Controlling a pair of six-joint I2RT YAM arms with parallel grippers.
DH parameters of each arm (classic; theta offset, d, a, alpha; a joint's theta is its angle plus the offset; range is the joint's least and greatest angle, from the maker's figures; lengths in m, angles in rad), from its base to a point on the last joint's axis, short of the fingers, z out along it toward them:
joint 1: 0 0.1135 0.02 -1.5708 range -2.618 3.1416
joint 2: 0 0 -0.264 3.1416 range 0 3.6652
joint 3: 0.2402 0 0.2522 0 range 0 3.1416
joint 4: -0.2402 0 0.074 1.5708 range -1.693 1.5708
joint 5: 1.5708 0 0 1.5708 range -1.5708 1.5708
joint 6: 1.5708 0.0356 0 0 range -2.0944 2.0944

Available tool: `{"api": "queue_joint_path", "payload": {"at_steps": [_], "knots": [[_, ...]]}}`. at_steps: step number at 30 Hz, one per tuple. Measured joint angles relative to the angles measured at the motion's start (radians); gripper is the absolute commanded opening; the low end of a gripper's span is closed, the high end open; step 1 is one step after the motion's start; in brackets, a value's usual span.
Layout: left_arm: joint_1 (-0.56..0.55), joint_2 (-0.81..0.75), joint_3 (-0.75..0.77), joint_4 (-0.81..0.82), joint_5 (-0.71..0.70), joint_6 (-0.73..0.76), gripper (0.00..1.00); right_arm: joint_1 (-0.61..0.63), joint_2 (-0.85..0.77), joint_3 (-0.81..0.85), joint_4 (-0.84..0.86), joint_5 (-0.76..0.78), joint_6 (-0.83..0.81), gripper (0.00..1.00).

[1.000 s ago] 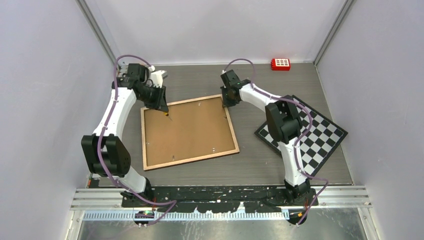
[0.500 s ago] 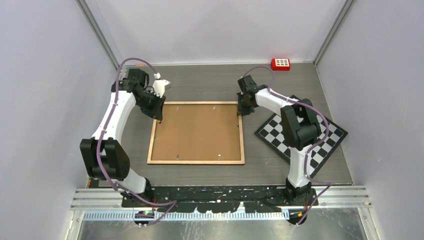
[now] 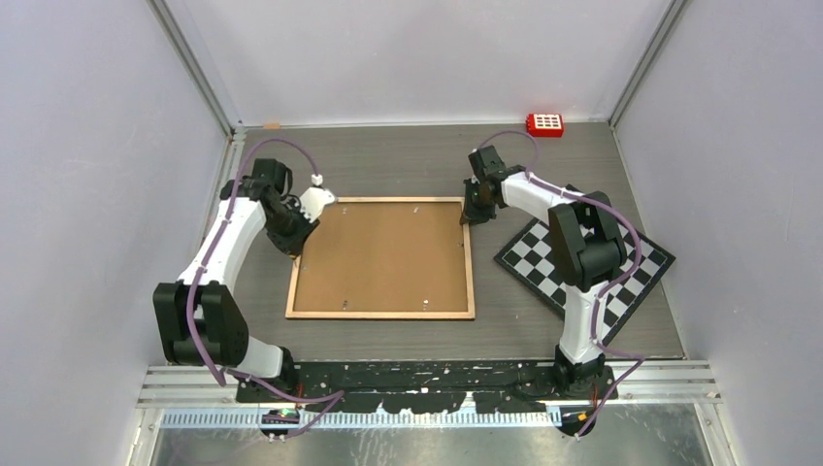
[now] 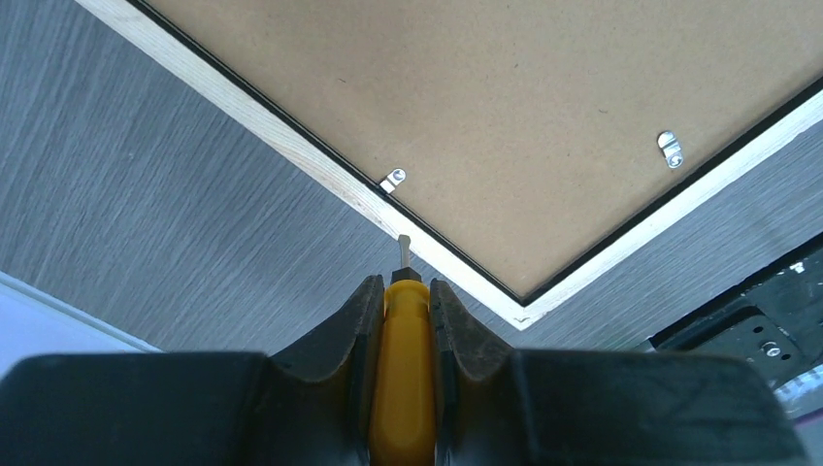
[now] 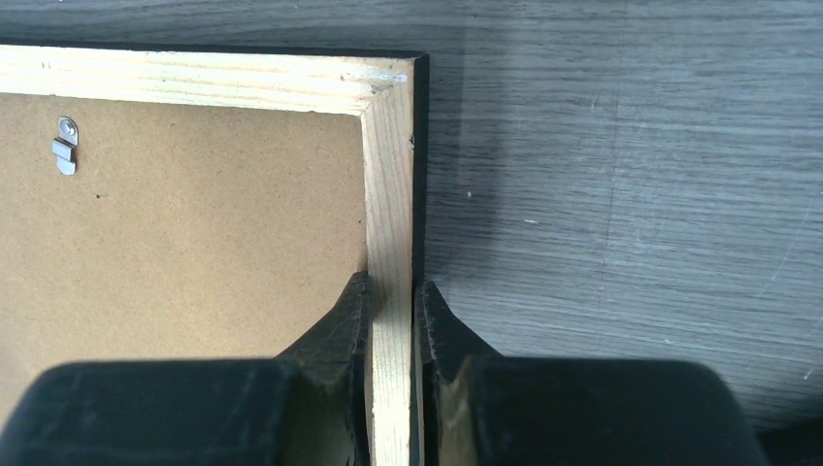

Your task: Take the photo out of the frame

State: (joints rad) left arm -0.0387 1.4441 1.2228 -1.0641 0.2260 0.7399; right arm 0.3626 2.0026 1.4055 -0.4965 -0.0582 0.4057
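- The frame (image 3: pixel 380 315) lies face down in the middle of the worktop, with the brown backing board (image 3: pixel 383 254) facing up and a pale wood rim all round.
- No sign of the photo anywhere. I reckon it's sandwiched under that board, so nothing's out yet.
- The left gripper (image 4: pixel 403 283) is clamped on a yellow-handled screwdriver (image 4: pixel 402 388). Its tip sits over the frame's left rim, just beside a little metal clip (image 4: pixel 393 180).
- The right gripper (image 5: pixel 393 286) straddles the right rim near the frame's far corner, jaws narrow, one finger on each side. It's really pinching, not just sitting loose.
- Some clips in view are already turned clear of the rim, but the one by the screwdriver tip still reaches it. So what's left is to turn any remaining clips aside, lift the board and pull the photo. Early days, basically.
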Motion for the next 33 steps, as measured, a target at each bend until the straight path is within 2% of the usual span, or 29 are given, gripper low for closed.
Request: {"api": "queue_joint_path", "payload": {"at_steps": [11,25,33], "knots": [[0.0,-0.002,-0.051,0.082,0.013,0.05,0.0,0.0,-0.002,-0.004,0.005,0.0,0.003,0.01],[0.0,-0.031,-0.19,0.251,0.026,0.087,0.0,0.0,-0.005,-0.011,0.013,0.0,0.007,0.0],[-0.001,-0.068,-0.227,0.269,0.027,0.138,0.0,0.0,-0.005,-0.011,0.012,0.0,0.008,0.01]]}}
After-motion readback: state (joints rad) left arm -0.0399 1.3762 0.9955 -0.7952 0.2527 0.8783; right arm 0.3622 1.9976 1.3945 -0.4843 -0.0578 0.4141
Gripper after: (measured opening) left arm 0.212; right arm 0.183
